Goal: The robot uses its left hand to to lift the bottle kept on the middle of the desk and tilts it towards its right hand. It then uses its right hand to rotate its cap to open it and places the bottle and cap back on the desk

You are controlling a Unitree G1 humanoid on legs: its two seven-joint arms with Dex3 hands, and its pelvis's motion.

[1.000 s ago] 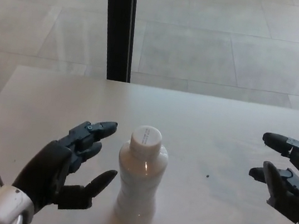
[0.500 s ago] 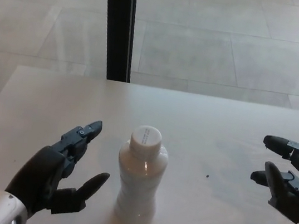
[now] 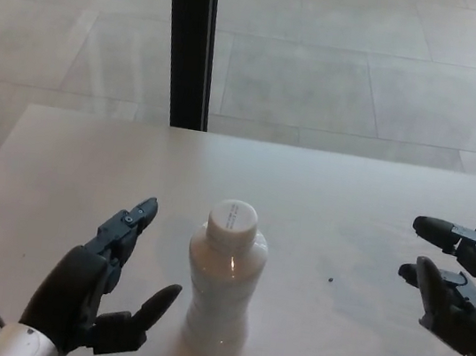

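Bottle: a white bottle (image 3: 222,290) stands upright near the middle of the counter (image 3: 324,200), toward its near edge.
Cap: a white cap (image 3: 233,219) sits on the bottle's neck.
Left hand: the left hand (image 3: 102,279) is just left of the bottle, released, with fingers (image 3: 131,219) stretched forward and the thumb (image 3: 152,306) pointing at the bottle's lower body; it does not touch the bottle.
Right hand: the right hand (image 3: 463,292) is at the right edge of the view, well apart from the bottle, released, fingers spread and pointing left; it holds nothing.
Counter: pale and smooth, with a small dark speck (image 3: 330,280) between the bottle and the right hand.
Post: a black upright post (image 3: 189,41) rises behind the counter's far edge.
Floor: pale tiles (image 3: 370,72) lie beyond the counter.
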